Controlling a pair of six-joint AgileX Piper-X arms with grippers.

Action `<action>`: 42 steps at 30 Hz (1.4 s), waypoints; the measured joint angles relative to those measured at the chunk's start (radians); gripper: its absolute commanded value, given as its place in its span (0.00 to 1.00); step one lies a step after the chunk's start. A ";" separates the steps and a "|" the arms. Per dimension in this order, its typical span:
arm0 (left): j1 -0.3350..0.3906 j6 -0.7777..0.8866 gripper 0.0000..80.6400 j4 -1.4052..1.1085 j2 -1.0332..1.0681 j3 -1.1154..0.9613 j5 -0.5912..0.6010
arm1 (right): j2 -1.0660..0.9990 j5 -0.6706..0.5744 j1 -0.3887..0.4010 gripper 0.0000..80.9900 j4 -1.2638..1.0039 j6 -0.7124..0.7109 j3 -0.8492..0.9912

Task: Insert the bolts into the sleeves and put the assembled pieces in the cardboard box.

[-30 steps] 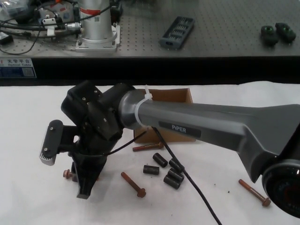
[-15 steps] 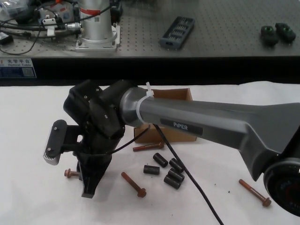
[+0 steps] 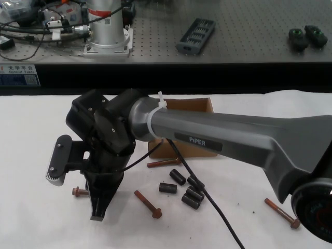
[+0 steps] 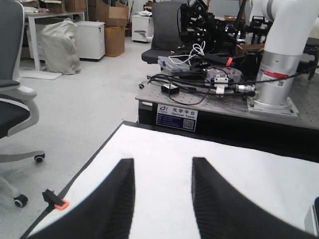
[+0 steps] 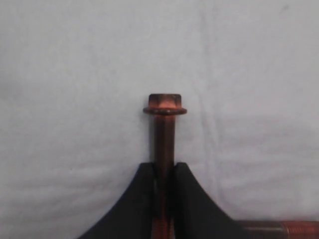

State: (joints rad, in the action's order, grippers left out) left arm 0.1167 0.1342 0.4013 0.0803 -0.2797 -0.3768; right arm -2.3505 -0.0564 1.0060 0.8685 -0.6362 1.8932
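My right gripper is shut on the shank of a rusty bolt, whose flanged head sticks out past the fingertips just above the white cloth. From the high view, that gripper points down at the left of the bench, and the bolt's head shows beside it. Several black sleeves lie in a cluster at the middle. The cardboard box stands behind them, half hidden by the arm. My left gripper is open and holds nothing, over the cloth near the bench's edge.
Loose bolts lie near the front, beside the box and at the right. A black cable trails across the sleeves. A dark optical table with gear stands behind the bench.
The right wrist has shifted slightly sideways and back. Its gripper stays low over the same bolt.
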 measured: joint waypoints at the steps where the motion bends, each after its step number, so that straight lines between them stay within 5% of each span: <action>1: 0.000 -0.003 0.34 0.030 0.000 -0.006 0.016 | 0.000 0.000 0.002 0.10 0.000 0.000 0.000; 7: 0.000 -0.010 0.34 0.065 0.000 -0.007 0.045 | 0.000 0.034 0.009 0.29 0.011 -0.010 0.002; 13: 0.000 -0.041 0.34 0.068 0.000 -0.013 0.051 | 0.000 0.034 0.012 0.19 0.014 -0.042 0.007; 37: 0.000 -0.083 0.34 0.081 0.000 -0.016 0.051 | 0.000 -0.017 0.042 0.18 0.040 -0.053 0.014; 42: 0.000 -0.083 0.34 0.081 0.000 -0.016 0.051 | 0.000 -0.022 0.044 0.04 0.041 -0.053 0.014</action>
State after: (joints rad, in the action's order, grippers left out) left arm 0.1167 0.0516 0.4822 0.0803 -0.2961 -0.3258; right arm -2.3505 -0.0783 1.0501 0.9093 -0.6891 1.9070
